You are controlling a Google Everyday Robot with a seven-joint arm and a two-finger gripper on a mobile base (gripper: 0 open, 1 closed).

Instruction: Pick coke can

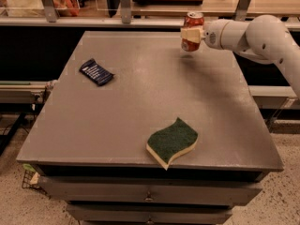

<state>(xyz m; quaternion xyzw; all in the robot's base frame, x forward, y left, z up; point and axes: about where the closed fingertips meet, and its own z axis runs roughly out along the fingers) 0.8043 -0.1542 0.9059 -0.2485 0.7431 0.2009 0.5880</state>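
The coke can (194, 20), red with a silver top, is at the far right of the grey table (140, 102). My gripper (191, 34) reaches in from the right on the white arm (253, 36). Its cream fingers (190, 33) wrap the can's middle, shut on it. The can stands upright and seems slightly above the tabletop, with a small shadow under it.
A green and cream sponge (172, 141) lies near the table's front edge. A dark blue packet (96, 72) lies at the left. A shelf with rails and posts (124, 6) runs just behind the table's far edge.
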